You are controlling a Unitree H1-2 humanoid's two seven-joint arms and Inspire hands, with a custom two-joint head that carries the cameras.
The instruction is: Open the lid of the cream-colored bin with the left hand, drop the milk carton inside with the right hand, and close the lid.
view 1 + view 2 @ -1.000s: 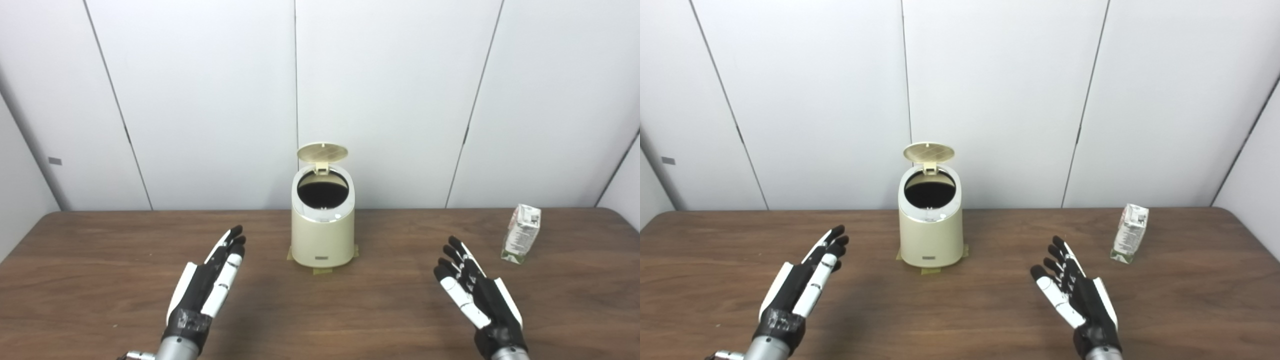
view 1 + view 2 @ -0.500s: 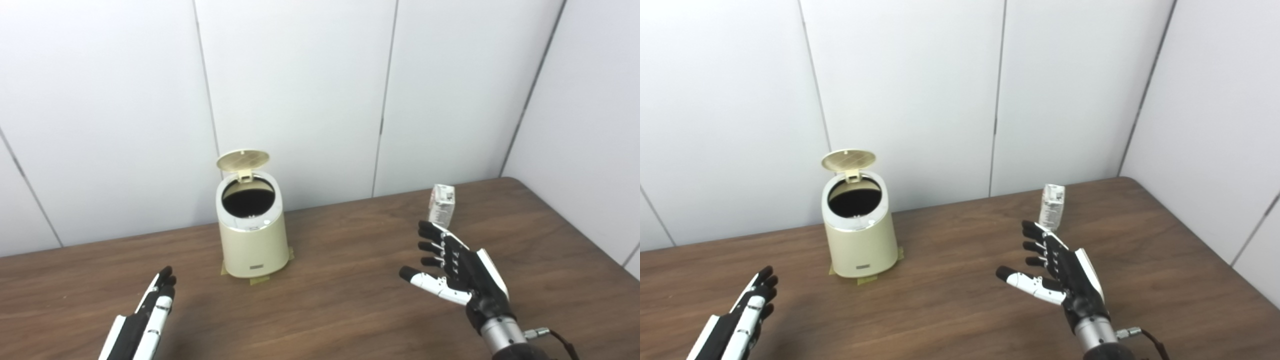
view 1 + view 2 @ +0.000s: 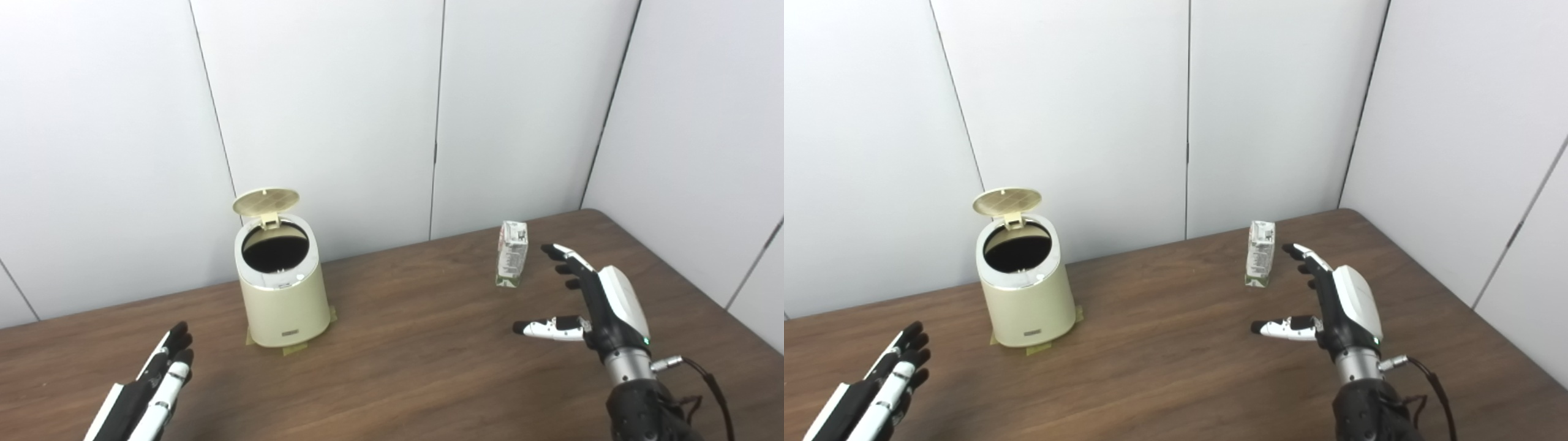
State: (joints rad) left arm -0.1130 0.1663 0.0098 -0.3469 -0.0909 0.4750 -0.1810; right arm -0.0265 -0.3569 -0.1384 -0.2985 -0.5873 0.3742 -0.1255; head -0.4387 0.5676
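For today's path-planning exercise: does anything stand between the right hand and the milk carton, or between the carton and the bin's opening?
Nothing visible does. The open right hand sits just right of the upright white milk carton, bare brown wooden table between them. Only bare table separates carton and cream-colored cylindrical bin, whose round lid stands raised.

Your milk carton stands upright just left of the right hand. The cream-colored bin sits beyond the left hand, lid open.

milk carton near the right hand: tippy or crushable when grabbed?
Probably tippy: the milk carton stands upright, tall on a narrow base, so a sideways nudge from the open right hand could topple it. Its thin paperboard walls look likely to dent under a hard squeeze. The flat sides should not roll and give the fingers decent contact.
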